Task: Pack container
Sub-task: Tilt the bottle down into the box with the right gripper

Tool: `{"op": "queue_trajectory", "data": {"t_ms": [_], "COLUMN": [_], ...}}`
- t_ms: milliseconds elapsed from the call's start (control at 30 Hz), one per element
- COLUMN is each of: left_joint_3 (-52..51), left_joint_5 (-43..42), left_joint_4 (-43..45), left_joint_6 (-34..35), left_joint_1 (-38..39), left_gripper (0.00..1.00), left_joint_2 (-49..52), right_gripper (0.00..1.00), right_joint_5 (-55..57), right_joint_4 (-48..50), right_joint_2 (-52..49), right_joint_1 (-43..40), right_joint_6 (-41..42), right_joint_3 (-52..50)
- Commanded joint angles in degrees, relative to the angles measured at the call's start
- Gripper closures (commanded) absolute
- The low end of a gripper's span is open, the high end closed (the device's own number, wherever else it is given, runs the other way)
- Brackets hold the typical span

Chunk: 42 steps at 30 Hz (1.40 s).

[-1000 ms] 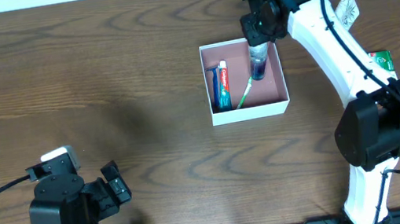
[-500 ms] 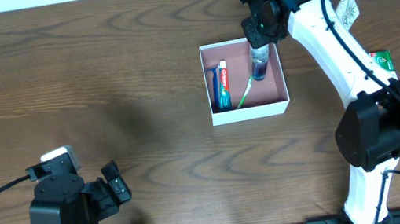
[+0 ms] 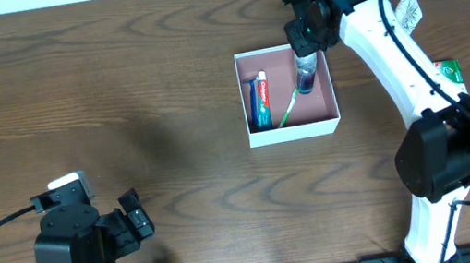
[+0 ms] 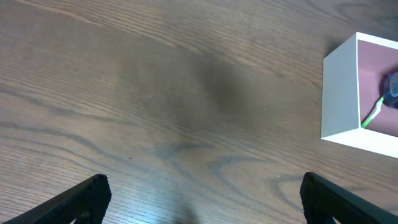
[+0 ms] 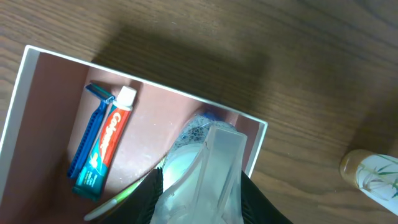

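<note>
The container (image 3: 294, 129) is a square white box with a pink inside on the table right of centre; it also shows in the right wrist view (image 5: 25, 106) and the left wrist view (image 4: 339, 93). Inside lie a toothpaste tube (image 3: 261, 101), a blue razor (image 3: 253, 101) and a green toothbrush (image 3: 288, 110). My right gripper (image 3: 302, 54) is shut on a clear plastic bottle with blue liquid (image 5: 205, 168), held over the box's right side. My left gripper (image 4: 199, 199) is open and empty, high over bare table at the near left.
A small bottle with a leaf print (image 5: 373, 174) stands on the table just right of the box. A white packet (image 3: 406, 5) and a green item (image 3: 448, 71) lie at the right behind the right arm.
The right gripper with the bottle has shifted very slightly toward the box's far edge. The left arm has not moved.
</note>
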<state>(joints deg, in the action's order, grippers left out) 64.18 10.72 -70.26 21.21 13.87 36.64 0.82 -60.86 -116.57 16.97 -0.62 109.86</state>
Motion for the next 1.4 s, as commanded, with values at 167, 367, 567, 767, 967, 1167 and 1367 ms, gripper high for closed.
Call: {"op": "queue_trajectory", "data": {"t_ms": [167, 367, 567, 767, 967, 1167, 1367], "left_joint_3": [-0.02, -0.02, -0.02, -0.02, -0.02, -0.02, -0.02], "left_joint_5": [0.44, 0.44, 0.44, 0.44, 0.44, 0.44, 0.44], "left_joint_4": [-0.02, -0.02, -0.02, -0.02, -0.02, -0.02, -0.02], "left_joint_6": [0.52, 0.52, 0.52, 0.52, 0.52, 0.52, 0.52], "left_joint_1": [-0.35, -0.35, -0.35, -0.35, -0.35, -0.35, -0.35], "left_gripper": [0.02, 0.02, 0.02, 0.02, 0.02, 0.02, 0.02], "left_joint_2": [0.00, 0.00, 0.00, 0.00, 0.00, 0.00, 0.00], "right_gripper": [0.74, 0.73, 0.72, 0.72, 0.72, 0.71, 0.72], "right_joint_5": [-4.28, -4.26, -4.28, -4.28, -4.26, -4.26, -4.26], "right_joint_4": [-0.63, -0.66, -0.48, -0.33, -0.02, -0.28, -0.66], "right_joint_2": [4.70, 4.68, 3.87, 2.43, 1.95, 0.48, -1.11], "right_joint_1": [0.35, 0.35, 0.35, 0.35, 0.35, 0.35, 0.35], "right_joint_6": [-0.04, -0.09, -0.09, -0.63, -0.76, -0.76, -0.76], "right_joint_3": [1.14, 1.01, 1.01, 1.01, 0.96, 0.83, 0.79]}}
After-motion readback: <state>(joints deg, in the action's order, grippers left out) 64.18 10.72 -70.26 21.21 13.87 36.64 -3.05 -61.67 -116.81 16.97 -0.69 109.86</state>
